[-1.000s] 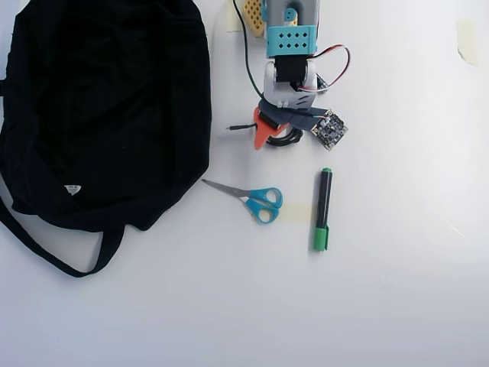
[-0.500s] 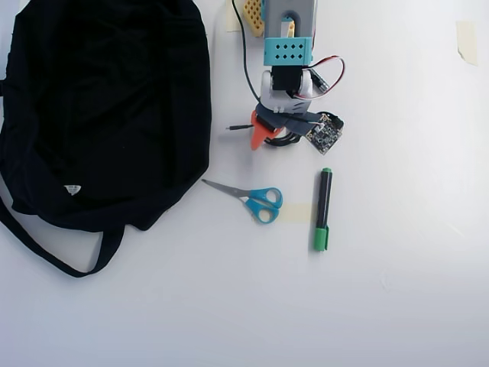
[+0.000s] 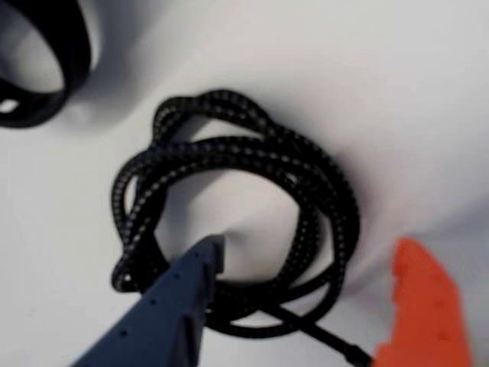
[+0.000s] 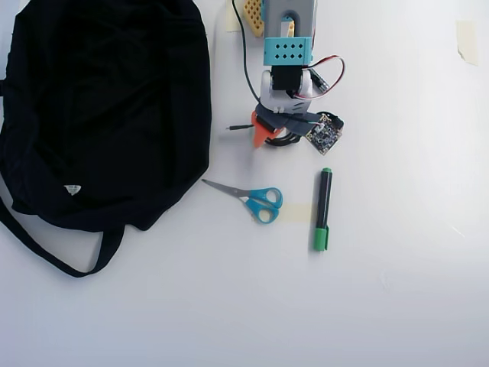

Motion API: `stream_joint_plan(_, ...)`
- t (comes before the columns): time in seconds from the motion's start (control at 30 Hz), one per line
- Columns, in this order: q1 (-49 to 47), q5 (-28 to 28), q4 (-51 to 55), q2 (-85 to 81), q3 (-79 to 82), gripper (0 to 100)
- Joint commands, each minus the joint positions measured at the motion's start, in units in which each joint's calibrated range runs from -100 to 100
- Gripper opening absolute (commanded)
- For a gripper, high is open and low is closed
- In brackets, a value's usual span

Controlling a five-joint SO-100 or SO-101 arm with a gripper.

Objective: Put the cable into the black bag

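Note:
The cable is a black braided coil lying on the white table. In the wrist view my gripper is open and low over it. The blue finger has its tip inside the coil. The orange finger is outside the coil on the right, so the coil's right side lies between the jaws. In the overhead view the gripper covers most of the coil, and one cable end sticks out to the left. The black bag lies flat at the upper left, apart from the gripper.
Blue-handled scissors and a green marker lie just below the gripper in the overhead view. The bag's strap loops out at the lower left. A black curved band shows in the wrist view's top left corner.

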Motion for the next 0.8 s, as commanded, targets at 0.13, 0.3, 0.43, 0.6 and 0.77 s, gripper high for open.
stream_joint_plan(0.13, 0.27, 0.14, -0.47, -0.21, -0.27, 6)
stream_joint_plan(0.3, 0.27, 0.14, -0.47, -0.21, -0.27, 2)
stream_joint_plan(0.43, 0.27, 0.14, -0.47, -0.29, -0.27, 2)
stream_joint_plan(0.6, 0.27, -0.49, 0.31, -1.54, -0.90, 2)
stream_joint_plan(0.77, 0.27, -0.49, 0.40, -1.62, -1.26, 2)
